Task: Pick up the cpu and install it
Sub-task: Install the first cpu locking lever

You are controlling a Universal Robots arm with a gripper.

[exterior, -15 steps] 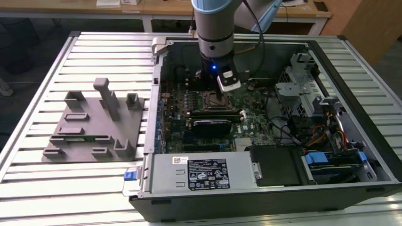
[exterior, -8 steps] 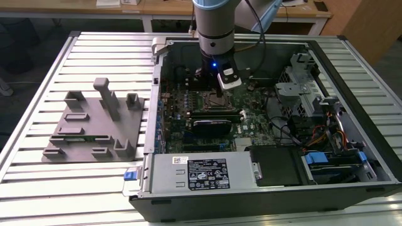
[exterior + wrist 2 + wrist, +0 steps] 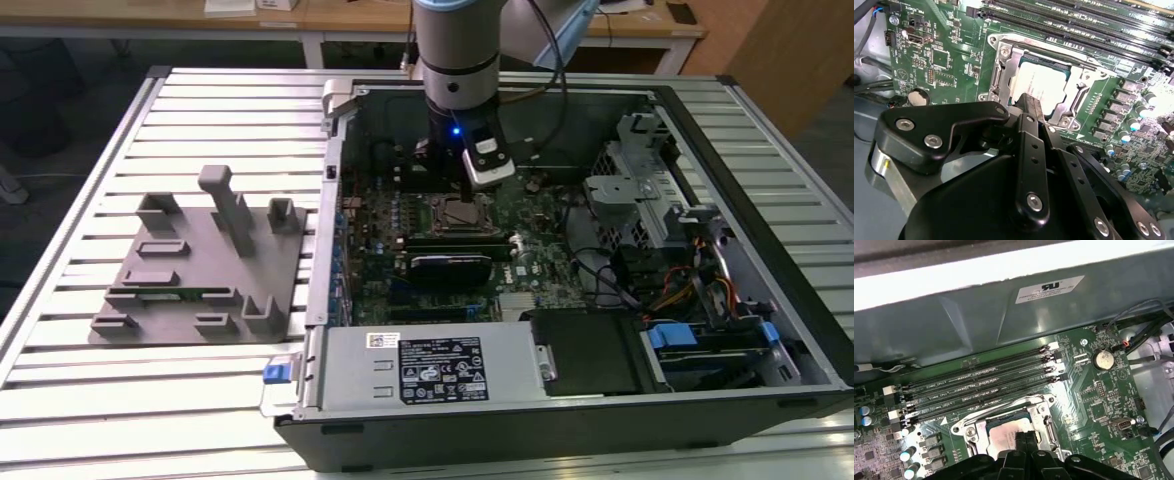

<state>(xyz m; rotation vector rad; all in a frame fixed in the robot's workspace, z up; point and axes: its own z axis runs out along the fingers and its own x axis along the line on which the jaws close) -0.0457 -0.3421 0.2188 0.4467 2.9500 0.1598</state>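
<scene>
The cpu (image 3: 1049, 85) lies flat in the motherboard socket, its silvery top framed by the metal socket bracket (image 3: 1002, 67). It also appears in the first wrist view (image 3: 999, 434) and in the exterior view (image 3: 463, 211), inside the open computer case. My gripper (image 3: 1028, 101) hangs just above the cpu's near edge. Its two black fingers are pressed together with nothing between them, seen again in the first wrist view (image 3: 1024, 437). In the exterior view the gripper (image 3: 469, 192) reaches down from the arm over the socket.
Memory slots (image 3: 979, 385) run beside the socket. A grey fixture plate with blocks (image 3: 200, 270) sits on the slatted table at the exterior view's left. The power supply (image 3: 427, 365), a black drive (image 3: 594, 350), cables (image 3: 667, 290) and the case wall (image 3: 979, 315) surround the board.
</scene>
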